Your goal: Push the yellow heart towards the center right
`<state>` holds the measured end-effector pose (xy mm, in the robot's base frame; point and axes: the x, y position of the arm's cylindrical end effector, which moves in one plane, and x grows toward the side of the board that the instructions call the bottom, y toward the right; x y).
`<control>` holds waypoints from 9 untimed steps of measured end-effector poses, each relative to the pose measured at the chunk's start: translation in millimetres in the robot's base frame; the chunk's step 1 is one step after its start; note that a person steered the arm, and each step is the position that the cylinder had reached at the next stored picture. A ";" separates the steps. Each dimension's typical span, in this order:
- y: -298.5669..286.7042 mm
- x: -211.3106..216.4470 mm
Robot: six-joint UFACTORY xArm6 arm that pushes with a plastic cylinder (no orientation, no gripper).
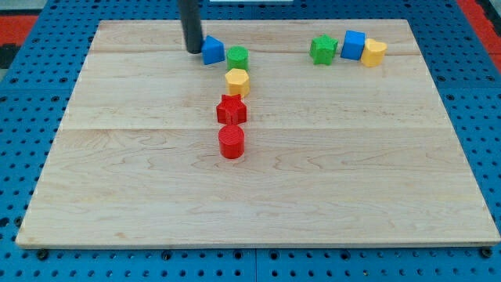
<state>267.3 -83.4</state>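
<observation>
The yellow heart (374, 52) lies near the view's top right, touching a blue cube (353, 45) on its left. A green star (322, 49) sits left of that cube. My tip (192, 50) is at the view's top, left of centre, right against the left side of a blue triangle block (212, 50). It is far to the left of the yellow heart.
A green cylinder (237, 56) sits right of the blue triangle. Below it run a yellow hexagon (237, 81), a red star (232, 110) and a red cylinder (232, 142). The wooden board (117, 196) lies on a blue pegboard.
</observation>
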 end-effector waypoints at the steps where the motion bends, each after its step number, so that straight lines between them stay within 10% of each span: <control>1: 8.1 -4.9; 5: 25.8 -73.7; 9: 315.7 -30.4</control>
<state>236.9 232.3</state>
